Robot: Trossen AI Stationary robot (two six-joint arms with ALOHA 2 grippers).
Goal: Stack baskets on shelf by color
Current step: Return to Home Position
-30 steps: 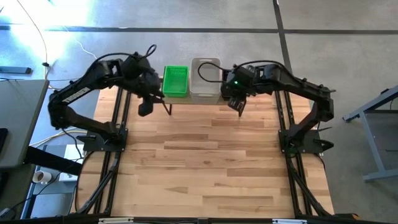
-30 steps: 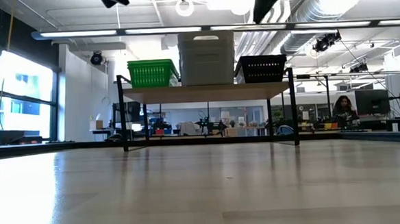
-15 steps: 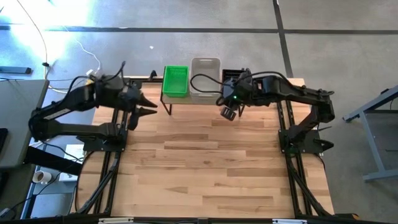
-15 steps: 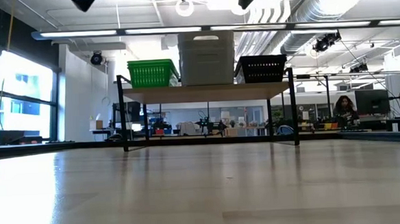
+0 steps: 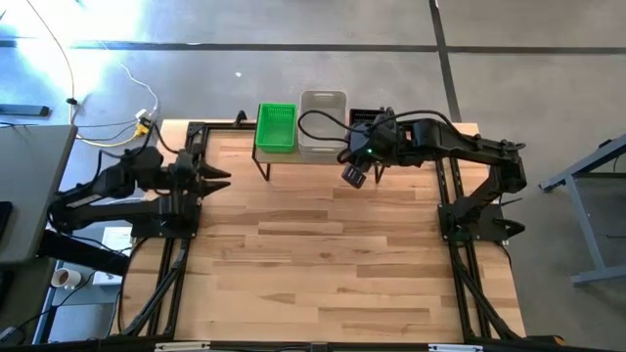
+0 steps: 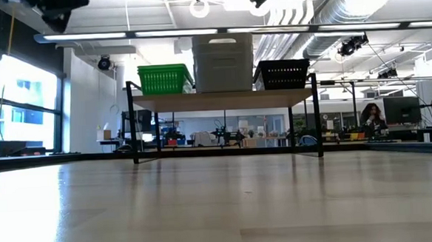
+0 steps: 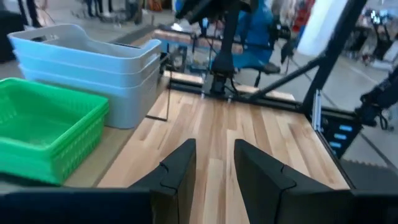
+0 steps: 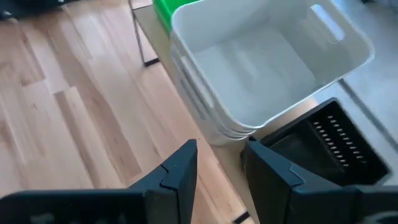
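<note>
Shelf (image 6: 222, 101) sits at 12 o'clock on the table (image 5: 323, 274), against the far edge. Three stacks of baskets are on it, sorted by colour.
- green stack (image 5: 276, 128): at the shelf's 9 o'clock end
- grey stack (image 5: 322, 124): middle, touching or just beside the green one, and the tallest of the three in the low view
- black stack (image 6: 282, 74): 3 o'clock end, just beside the grey. In the high view it is mostly hidden by the right arm.

The grey stack looks three deep going by the rims in the left wrist view. I can't count the other two.

Left gripper (image 5: 217, 179): at roughly 10 o'clock from table centre, over the table's left edge, well apart from the shelf and pointing toward 3 o'clock. Fingers (image 7: 180, 165) are spread, with nothing between them and bare wood showing in the gap.

Right gripper (image 5: 354, 176): hangs in the air at about 5 o'clock from the grey stack, just off the shelf's front edge and touching nothing. Its fingers (image 8: 180, 165) are also spread and empty. Its wrist view looks down into the grey top basket and one corner of the black one.

There are no baskets on the table surface itself. A person (image 6: 370, 117) sits in the room well behind the table, at 3 o'clock in the low view.
</note>
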